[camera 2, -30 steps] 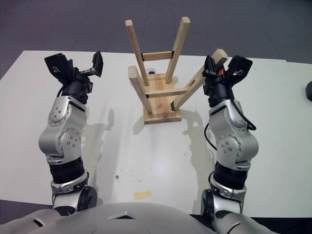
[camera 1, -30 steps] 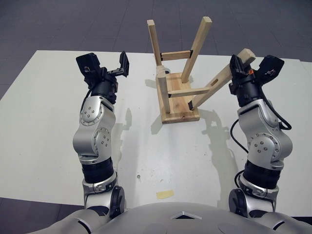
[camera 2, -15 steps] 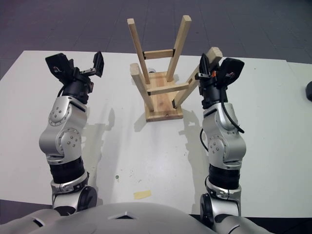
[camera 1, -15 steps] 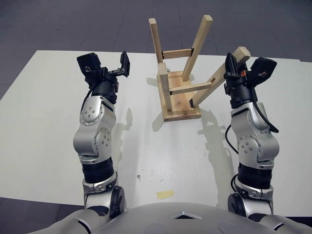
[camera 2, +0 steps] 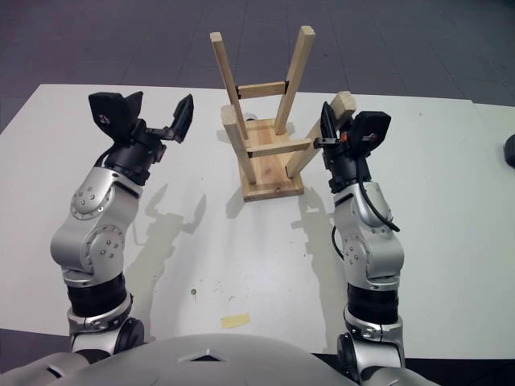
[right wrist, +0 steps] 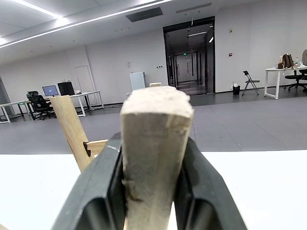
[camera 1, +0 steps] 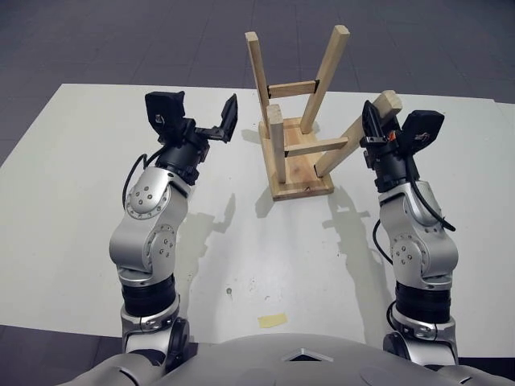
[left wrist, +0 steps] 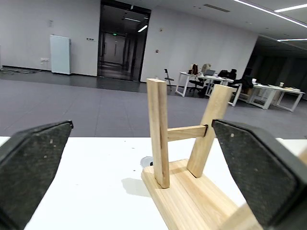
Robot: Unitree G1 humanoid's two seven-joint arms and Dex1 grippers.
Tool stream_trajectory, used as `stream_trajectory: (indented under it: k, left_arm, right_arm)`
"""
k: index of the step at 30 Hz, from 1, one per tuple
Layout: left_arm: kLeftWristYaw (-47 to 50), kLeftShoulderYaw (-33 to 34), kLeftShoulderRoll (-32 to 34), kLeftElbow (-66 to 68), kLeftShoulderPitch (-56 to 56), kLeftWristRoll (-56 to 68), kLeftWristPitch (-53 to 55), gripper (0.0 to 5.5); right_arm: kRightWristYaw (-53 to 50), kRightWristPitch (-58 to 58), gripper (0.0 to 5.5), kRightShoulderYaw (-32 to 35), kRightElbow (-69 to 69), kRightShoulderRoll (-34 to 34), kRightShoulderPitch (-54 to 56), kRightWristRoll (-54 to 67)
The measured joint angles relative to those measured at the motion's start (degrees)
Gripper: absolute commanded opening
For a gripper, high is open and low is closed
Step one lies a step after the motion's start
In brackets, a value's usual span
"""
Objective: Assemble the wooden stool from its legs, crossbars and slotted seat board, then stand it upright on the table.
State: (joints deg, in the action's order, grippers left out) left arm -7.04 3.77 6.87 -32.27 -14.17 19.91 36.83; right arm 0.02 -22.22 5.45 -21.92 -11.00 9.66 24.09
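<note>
The wooden stool stands upside down at the far middle of the white table, its seat board flat on the tabletop. Three legs point up and are joined by crossbars. The near right leg leans outward to the right. My right gripper is shut on that leg's upper end. My left gripper hangs open above the table, just left of the stool, apart from it. Between its pads the stool's legs stand farther off.
A scrap of yellow tape lies near the table's front edge, with a small dark speck beside it. The table's far edge runs just behind the stool. A dark object sits off the table's right side.
My right gripper has carried the leaning leg to the left, so it stands steeper and the stool has shifted slightly. My left gripper has swung right, closer to the stool, still open.
</note>
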Motion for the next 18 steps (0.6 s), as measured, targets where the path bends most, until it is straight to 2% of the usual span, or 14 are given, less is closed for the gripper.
stream_trajectory:
  k: [8,18]
  left_arm:
    - [-1.8,-5.6,1.7,0.7,-0.2,-0.6,2.4,5.4]
    - [-0.6,-5.5,1.7,3.0,-1.1,-2.0,2.4,5.4]
  right_arm:
    - [0.4,-0.9,1.08,-3.2,1.0,-3.0,1.4,-2.8]
    - [0.0,-0.9,1.16,-6.3,0.8,-5.8,2.0,-4.3]
